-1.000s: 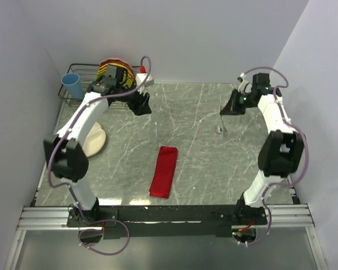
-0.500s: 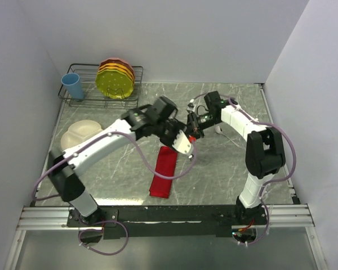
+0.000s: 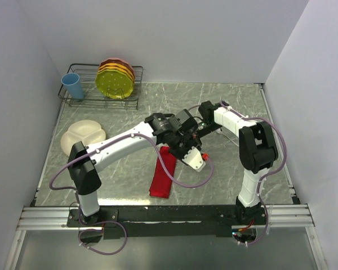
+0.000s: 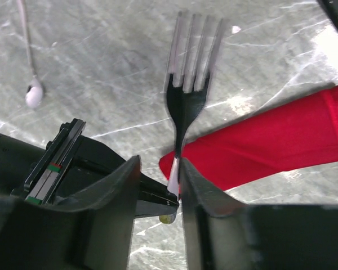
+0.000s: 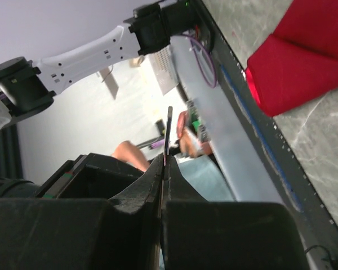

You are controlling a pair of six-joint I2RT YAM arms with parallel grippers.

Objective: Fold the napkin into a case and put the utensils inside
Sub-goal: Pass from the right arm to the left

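The red napkin (image 3: 163,171) lies folded in a narrow strip on the marble table, and also shows in the left wrist view (image 4: 270,143) and the right wrist view (image 5: 304,62). My right gripper (image 3: 199,129) (image 5: 168,163) is shut on the handle of the silver fork (image 4: 188,84), which it holds above the napkin's far end. My left gripper (image 3: 187,142) (image 4: 160,169) is open, its jaws on either side of the fork handle, which lies against one finger. The spoon (image 4: 31,93) lies on the table beyond.
A wire rack (image 3: 79,100) at the back left holds yellow and orange plates (image 3: 115,79) and a blue cup (image 3: 73,85). A cream divided plate (image 3: 79,138) lies at the left. The metal rail (image 3: 169,214) runs along the near edge.
Both arms swung from the back corners to the table's middle. The grippers now meet above the napkin's far end, with the fork between them.
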